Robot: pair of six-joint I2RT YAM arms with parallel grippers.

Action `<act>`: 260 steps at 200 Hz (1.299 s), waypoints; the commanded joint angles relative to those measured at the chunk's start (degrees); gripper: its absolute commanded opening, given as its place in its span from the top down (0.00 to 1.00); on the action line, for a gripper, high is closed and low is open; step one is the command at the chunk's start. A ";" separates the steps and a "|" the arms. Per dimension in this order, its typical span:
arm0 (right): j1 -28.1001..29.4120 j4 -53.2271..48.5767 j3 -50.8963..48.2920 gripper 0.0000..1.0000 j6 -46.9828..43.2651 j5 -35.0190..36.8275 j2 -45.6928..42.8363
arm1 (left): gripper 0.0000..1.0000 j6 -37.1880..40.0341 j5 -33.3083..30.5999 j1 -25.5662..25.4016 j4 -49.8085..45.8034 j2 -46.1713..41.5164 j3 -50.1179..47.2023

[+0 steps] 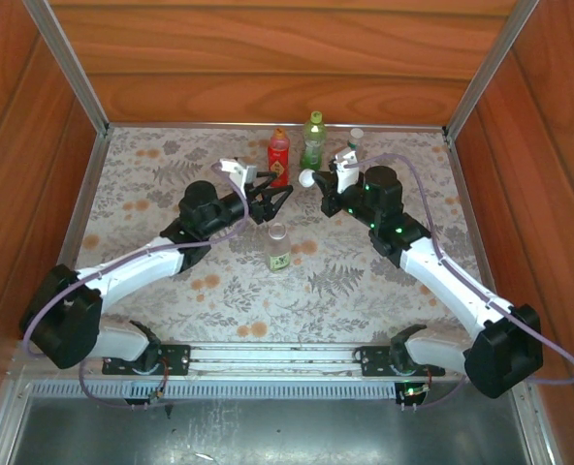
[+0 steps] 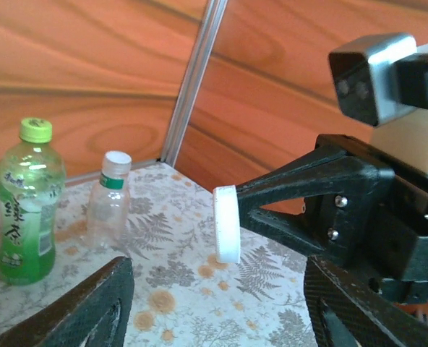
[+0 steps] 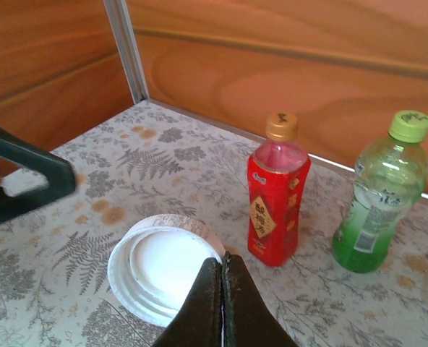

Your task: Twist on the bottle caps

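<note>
Three bottles along the far edge of the table (image 1: 335,291) already wear caps: the red bottle (image 1: 278,157), the green bottle (image 1: 313,141) at its 3 o'clock, and the clear bottle (image 2: 108,206) further along the same line. One is left open, the labelled bottle (image 1: 278,248). It stands alone near mid-table, at 6 o'clock from the red one, and neither arm touches it. Its likely lid, the white cap (image 3: 160,267), hangs in the air at about 1 o'clock from that bottle in the overhead view. The right gripper (image 3: 223,293) pinches it by the rim, jaws clamped tight on the thin wall. The left gripper (image 2: 217,289) faces the cap from about 8 o'clock, jaws apart and nothing between them. The grip is the weak point, I judge: so narrow a bite on a rim (and the cap sits on edge, not mouth-down) could let it swivel or slip free if it is nudged or pressed. The open bottle looks empty and light, and nothing steadies it, so a cap pushed down off-centre could tip it or spin it instead of threading. A tilted start would also cross the threads.
</note>
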 commanded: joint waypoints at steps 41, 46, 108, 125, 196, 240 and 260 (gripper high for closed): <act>1.20 2.25 0.46 1.00 -0.92 -2.05 -0.67 | 0.44 -3.97 6.50 0.09 -0.81 3.20 4.22; 1.21 2.25 0.57 1.00 -0.85 -2.12 -0.68 | 0.44 -4.03 6.62 0.01 -0.81 3.38 4.22; 1.64 4.33 -1.03 1.00 -0.78 -4.75 -1.47 | 0.54 -5.36 4.36 -0.06 -0.67 5.37 5.84; 1.66 4.03 -1.03 1.00 -0.86 -5.48 -1.47 | 0.57 -5.09 4.78 -0.04 -0.72 5.61 6.15; 2.07 3.47 -0.81 1.00 -1.33 -7.19 -0.94 | 0.72 -5.14 7.12 -0.04 -0.72 6.97 7.05; 2.52 2.80 -0.85 0.99 -2.36 -8.49 -0.41 | 0.79 -4.92 6.14 -0.05 -0.72 6.74 6.66; 2.63 2.36 -0.94 0.98 -2.71 -8.94 -0.68 | 0.80 -4.37 5.35 -0.04 -0.72 6.69 6.34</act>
